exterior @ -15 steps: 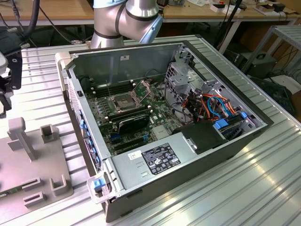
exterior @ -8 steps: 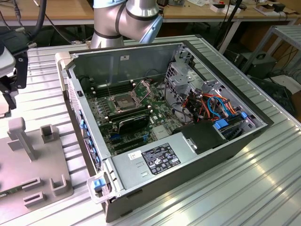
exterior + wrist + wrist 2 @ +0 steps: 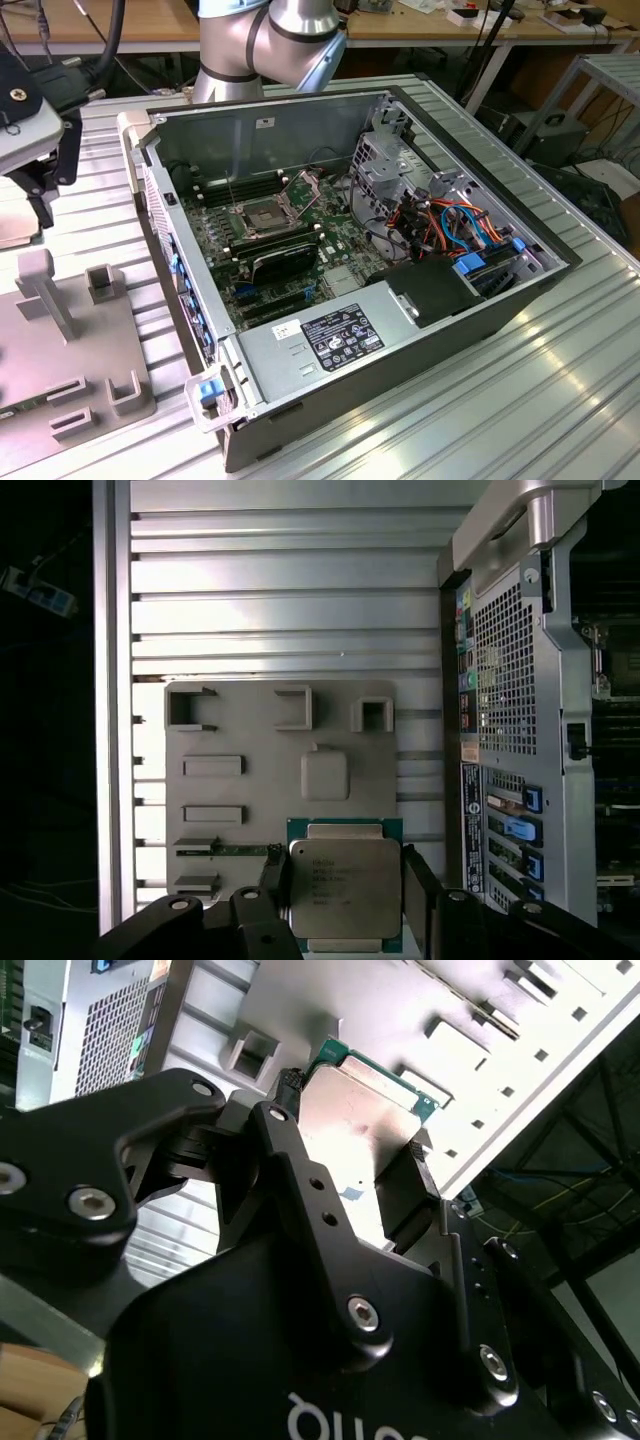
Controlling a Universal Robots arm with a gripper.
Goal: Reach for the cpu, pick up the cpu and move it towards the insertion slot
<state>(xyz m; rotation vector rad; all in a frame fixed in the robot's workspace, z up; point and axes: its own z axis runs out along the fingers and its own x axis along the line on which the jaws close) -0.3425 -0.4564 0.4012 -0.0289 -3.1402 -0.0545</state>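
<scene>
A: Where does the exterior view look from?
B: High up and set back, angled down into the open computer case [image 3: 350, 290] on the ribbed tabletop [image 3: 560, 380].
A: And the wrist views?
B: Both sit close behind the hand [image 3: 345, 880], sharing the grey fixture plate [image 3: 250, 770] and the case's rear panel.

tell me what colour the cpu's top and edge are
Silver metal top on a green board edge; the cpu shows best in the first wrist view.

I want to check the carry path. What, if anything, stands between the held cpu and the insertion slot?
The gripper holds the cpu outside the computer case. The case's rear wall stands between it and the insertion slot, which lies open to above inside.
</scene>
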